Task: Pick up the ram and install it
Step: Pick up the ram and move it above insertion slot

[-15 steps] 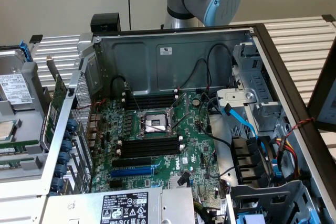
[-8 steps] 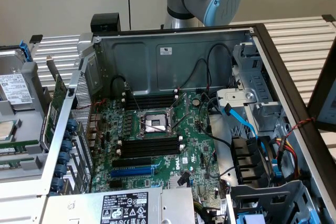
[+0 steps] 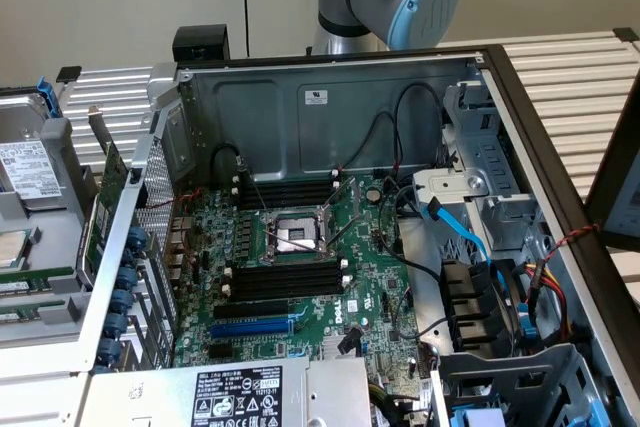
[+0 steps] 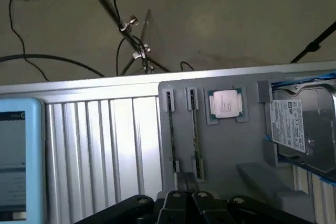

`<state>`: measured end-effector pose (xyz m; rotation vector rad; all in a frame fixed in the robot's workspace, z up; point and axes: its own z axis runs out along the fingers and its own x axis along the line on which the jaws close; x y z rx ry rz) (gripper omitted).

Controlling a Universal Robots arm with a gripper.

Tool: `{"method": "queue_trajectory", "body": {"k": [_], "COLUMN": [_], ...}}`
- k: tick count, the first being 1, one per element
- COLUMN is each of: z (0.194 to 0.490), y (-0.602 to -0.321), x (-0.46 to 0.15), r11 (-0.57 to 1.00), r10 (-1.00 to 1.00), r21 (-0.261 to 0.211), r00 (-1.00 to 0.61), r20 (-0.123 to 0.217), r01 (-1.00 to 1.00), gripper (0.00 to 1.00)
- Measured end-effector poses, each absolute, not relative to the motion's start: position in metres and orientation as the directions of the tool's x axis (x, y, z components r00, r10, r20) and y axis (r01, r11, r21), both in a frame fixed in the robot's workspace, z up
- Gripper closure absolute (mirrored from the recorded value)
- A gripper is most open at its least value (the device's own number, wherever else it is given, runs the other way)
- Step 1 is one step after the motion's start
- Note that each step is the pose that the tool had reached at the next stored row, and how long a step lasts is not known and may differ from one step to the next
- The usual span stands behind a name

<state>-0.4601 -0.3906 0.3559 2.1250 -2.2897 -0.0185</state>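
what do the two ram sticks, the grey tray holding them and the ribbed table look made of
Two thin green ram sticks: edge-on green strips, likely circuit-board laminate. Flat grey tray: matte, even, moulded-looking sockets, probably plastic. Ribbed silver table: metal, likely aluminium, judging by its bright streaky sheen.

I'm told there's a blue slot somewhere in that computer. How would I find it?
Look into the open case at the green board inside. From the silver socket in its middle, go past the long black slots toward the black-labelled box. The blue slot lies there, the only bright blue one among black neighbours.
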Motion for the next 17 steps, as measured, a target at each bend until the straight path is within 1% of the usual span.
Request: {"method": "queue_trajectory", "body": {"k": [11,12,13,14,15,16,17], "z": [0.351,0.35,0.348,0.347,0.345,0.343,0.341], "y": [-0.39,-0.39,-0.39,-0.39,-0.39,-0.39,-0.39], "x": [-0.461,-0.461,-0.461,-0.461,-0.461,-0.461,-0.461], "r11": [0.004,0.002,-0.001,-0.004,-0.007,-0.01,-0.013], "r10": [-1.0,-1.0,-1.0,-1.0,-1.0,-1.0,-1.0], "r21": [0.012,0.012,0.012,0.011,0.011,0.011,0.011], "r00": [-0.004,-0.002,0.001,0.004,0.007,0.01,0.013], "r20": [0.003,0.003,0.003,0.003,0.003,0.003,0.003], "r01": [-1.0,-1.0,-1.0,-1.0,-1.0,-1.0,-1.0], "gripper": [0.9,0.89,0.83,0.83,0.76,0.76,0.7]}}
